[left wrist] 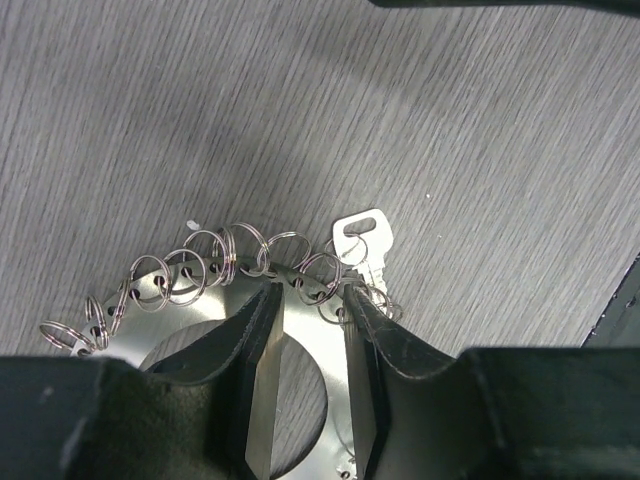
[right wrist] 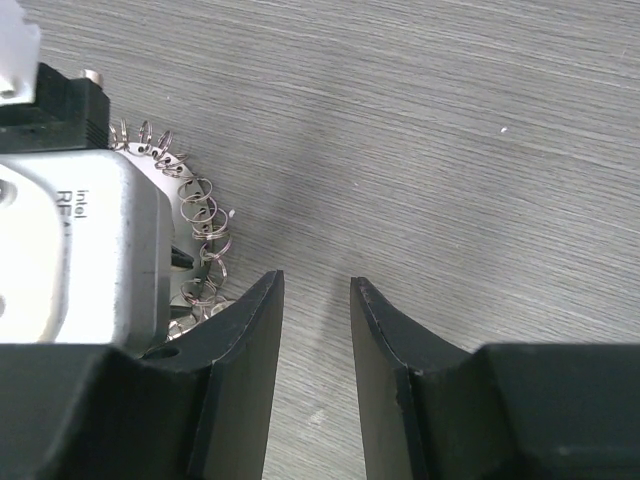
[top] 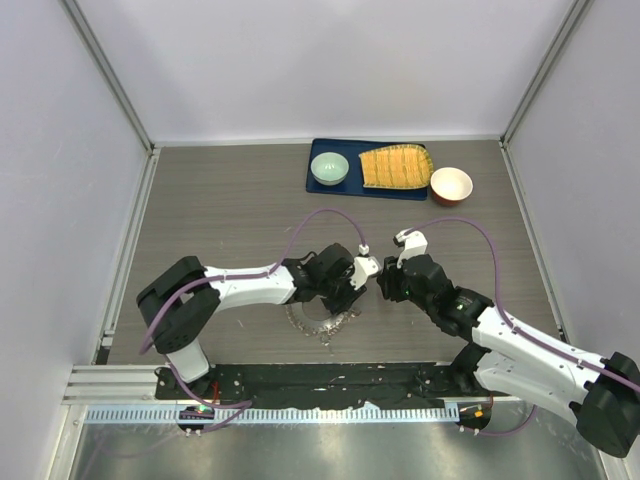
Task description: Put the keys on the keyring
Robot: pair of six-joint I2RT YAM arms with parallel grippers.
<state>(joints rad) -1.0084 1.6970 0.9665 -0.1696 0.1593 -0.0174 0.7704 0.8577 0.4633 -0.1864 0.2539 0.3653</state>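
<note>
Small silver metal key (left wrist: 364,245) just past your left claw (left wrist: 310,300), against the grey fringed metal keyring (left wrist: 225,305), that claw narrowly parted, right claw (right wrist: 316,285) likewise.

Robotics lab test cell: white panels (top: 330,60) in aluminium framing (top: 108,75) enclose a grey desk (top: 230,200); a black mounting rail (top: 300,378) edges it.

Grey wood-grain table (top: 220,200) carries: blue tray (top: 352,146) set at far edge; orange bowl (top: 451,185) placed just right of it; keyring (left wrist: 305,335) laid near arm bases; key (left wrist: 362,245) at its rim.
</note>
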